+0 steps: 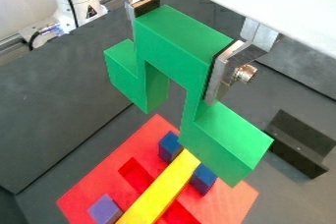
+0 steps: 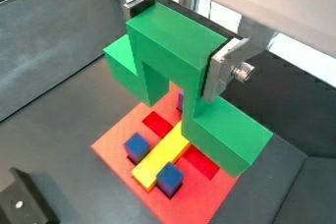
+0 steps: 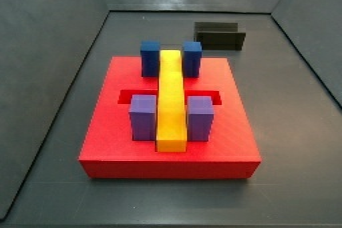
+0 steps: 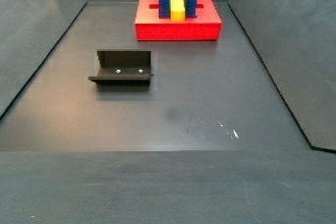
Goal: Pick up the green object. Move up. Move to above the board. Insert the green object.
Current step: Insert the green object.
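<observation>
The gripper is clamped on the green object's raised middle, held high above the red board in both wrist views. Pickup and lift are judged done; lowering and insertion remain.

Pincer hangs clear above the board, the green object clamped between its fingers. On the board, yellow bar, blue blocks and purple blocks stand up as obstacles. Fixture sits well apart on open floor.
</observation>
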